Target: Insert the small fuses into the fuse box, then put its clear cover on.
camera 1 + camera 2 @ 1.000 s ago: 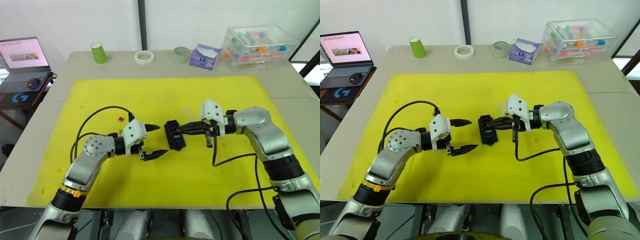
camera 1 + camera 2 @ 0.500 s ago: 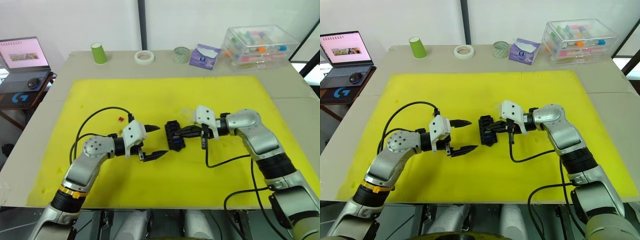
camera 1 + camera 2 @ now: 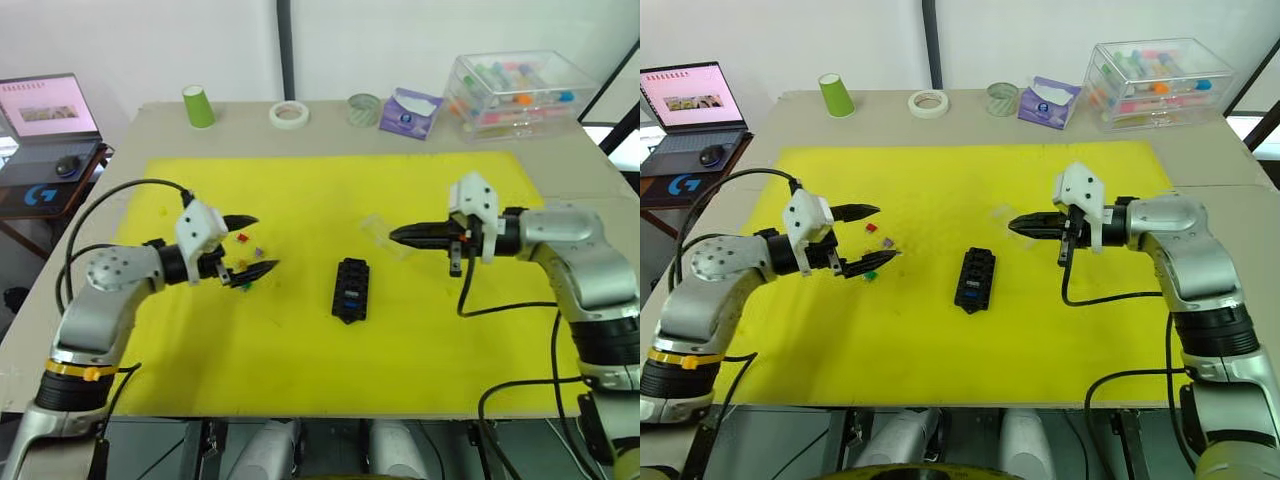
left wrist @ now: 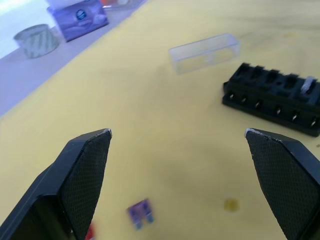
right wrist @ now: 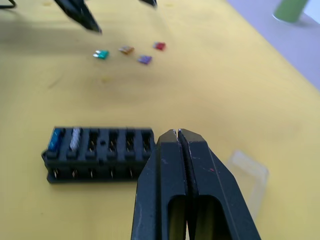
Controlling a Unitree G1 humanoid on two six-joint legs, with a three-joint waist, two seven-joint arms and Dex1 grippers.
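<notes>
Fuse box lies near the middle of the yellow mat, long axis running roughly away from the robot w/ a slight tilt, slots facing up. In the right wrist view two slots at one end are filled, one blue and one grey; the rest look open. Clear cover lies flat on the mat beyond the box and a bit to the robot's right, apart from it, its long axis slanting across the mat.

Loose small fuses sit in a cluster on the left part of the mat: red, purple, amber, green, well apart from the box.

Left hand hovers at that cluster, arm bent at the elbow, forearm reaching toward mat centre; its two fingers are spread wide w/ nothing between them, the purple fuse below the gap in the left wrist view. Right hand is over the cover's area, forearm level and pointing toward the robot's left; fingers pressed together, tips meeting, gripping nothing I can see.

Plenty of bare mat around the box on all sides, esp. toward the near edge. Far edge of the desk carries a green cup, two tape rolls, a purple packet and a large clear storage box. Laptop sits off to the left.
</notes>
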